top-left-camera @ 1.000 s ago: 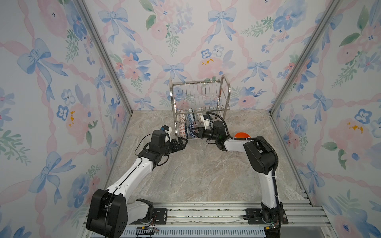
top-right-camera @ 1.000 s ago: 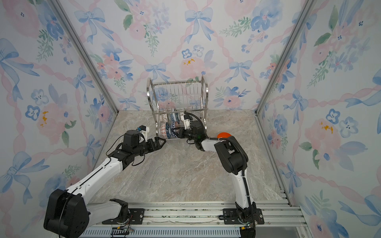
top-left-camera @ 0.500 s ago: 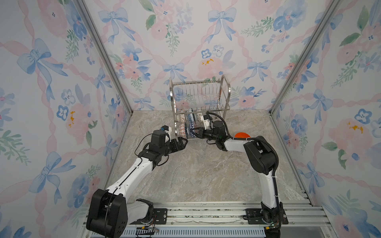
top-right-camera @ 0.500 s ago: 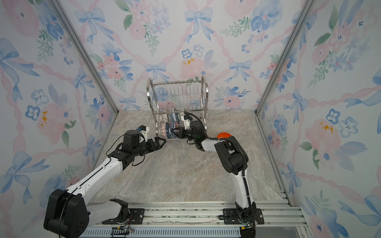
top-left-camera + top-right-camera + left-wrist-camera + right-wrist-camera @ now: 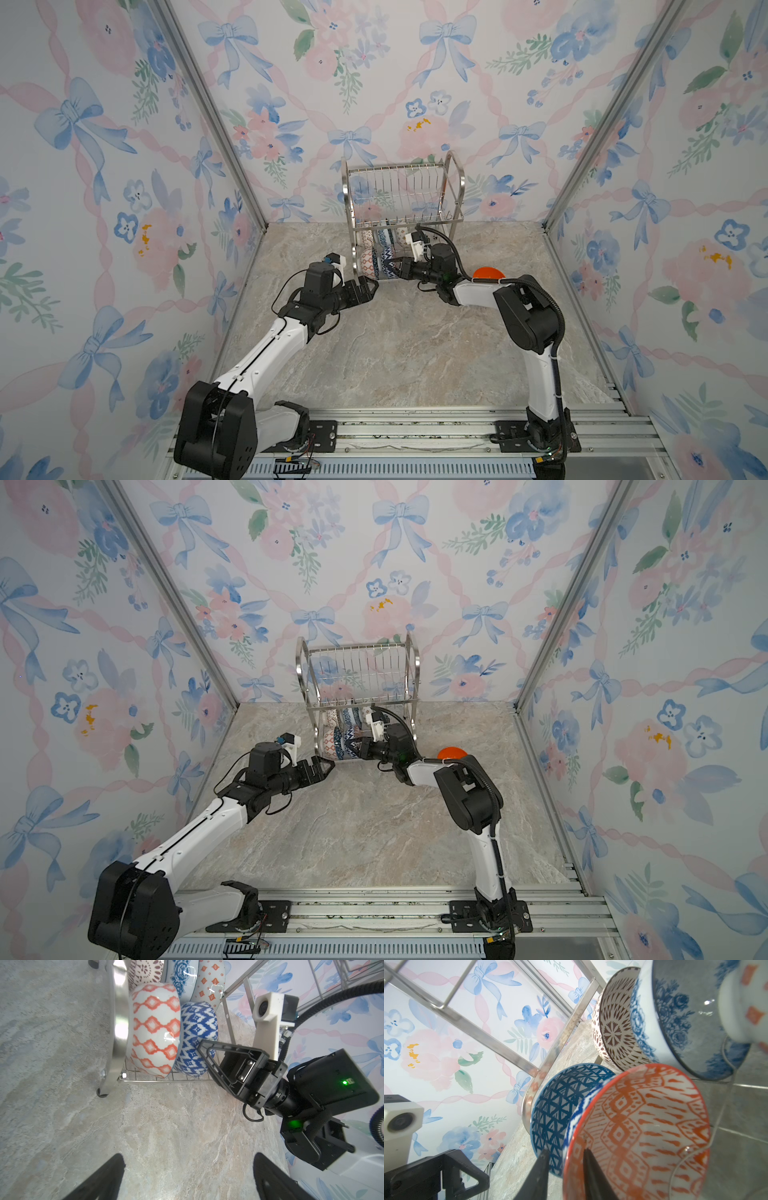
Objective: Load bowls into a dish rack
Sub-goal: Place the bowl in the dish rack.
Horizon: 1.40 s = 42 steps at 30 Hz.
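As your right hand [image 5: 565, 1167] eases apart, you are letting go of the blue-and-white bowl [image 5: 195, 1022]. Its fingers now stand either side of the rim, one inside the orange-patterned hollow and one outside, with a small gap at each, so nothing looks pinched. The bowl stands on edge on the lower tier of the dish rack [image 5: 120, 1012], touching the red-orange lattice bowl [image 5: 153, 1028], with three more bowls in the row behind. I read that as five loaded. Nothing else has shifted over the last second; both arms sit where they were. Your left hand [image 5: 372, 286] is spread wide and empty, just off the rack's front leg above the table [image 5: 395, 353]. The plain orange bowl [image 5: 488, 273] waits on the table behind your right forearm, so back out straight, then fetch it.
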Each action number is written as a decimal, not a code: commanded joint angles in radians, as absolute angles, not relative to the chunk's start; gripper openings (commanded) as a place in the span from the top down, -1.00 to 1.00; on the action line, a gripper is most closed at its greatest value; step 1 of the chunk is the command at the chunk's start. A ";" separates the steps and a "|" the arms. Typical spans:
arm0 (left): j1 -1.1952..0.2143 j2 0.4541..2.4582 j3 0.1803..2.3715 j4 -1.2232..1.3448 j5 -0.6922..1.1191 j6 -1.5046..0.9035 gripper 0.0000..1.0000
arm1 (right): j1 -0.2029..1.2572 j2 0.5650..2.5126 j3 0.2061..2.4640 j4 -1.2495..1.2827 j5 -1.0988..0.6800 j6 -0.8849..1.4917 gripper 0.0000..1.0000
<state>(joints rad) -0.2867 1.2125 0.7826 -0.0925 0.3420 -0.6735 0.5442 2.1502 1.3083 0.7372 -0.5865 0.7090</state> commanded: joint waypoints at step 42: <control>-0.279 1.197 0.768 -0.089 0.347 -0.670 -0.95 | 0.548 1.927 1.071 0.862 -0.503 0.631 -0.33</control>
<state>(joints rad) -0.2863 1.2118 0.7826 -0.0925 0.3416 -0.6731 0.5442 1.9736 1.0962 0.8089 -0.5205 0.6518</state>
